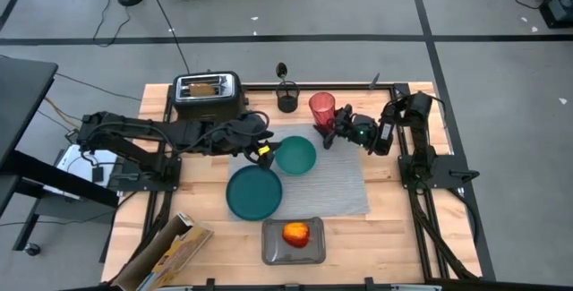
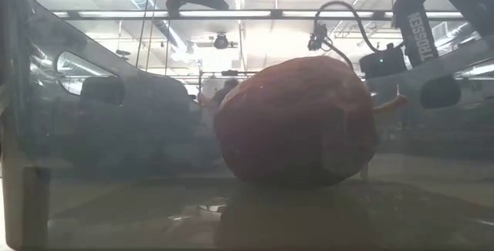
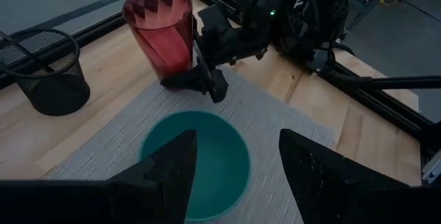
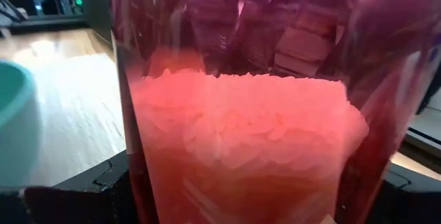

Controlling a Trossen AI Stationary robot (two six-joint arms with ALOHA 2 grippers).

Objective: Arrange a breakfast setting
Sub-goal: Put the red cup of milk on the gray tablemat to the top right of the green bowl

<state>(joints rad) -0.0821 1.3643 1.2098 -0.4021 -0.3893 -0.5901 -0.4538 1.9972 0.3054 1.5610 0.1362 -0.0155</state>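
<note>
Your right gripper (image 1: 328, 134) apparently clamped the cup (image 1: 321, 108) low for stability at the placemat's (image 1: 345, 188) far edge, while your left gripper (image 3: 234, 158) hovered open and empty over the bowl (image 1: 295, 155).

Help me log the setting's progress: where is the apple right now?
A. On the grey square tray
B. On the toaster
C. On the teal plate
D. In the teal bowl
A: the high view shows the apple on the grey tray, below the placemat; the plate is bare.
</note>
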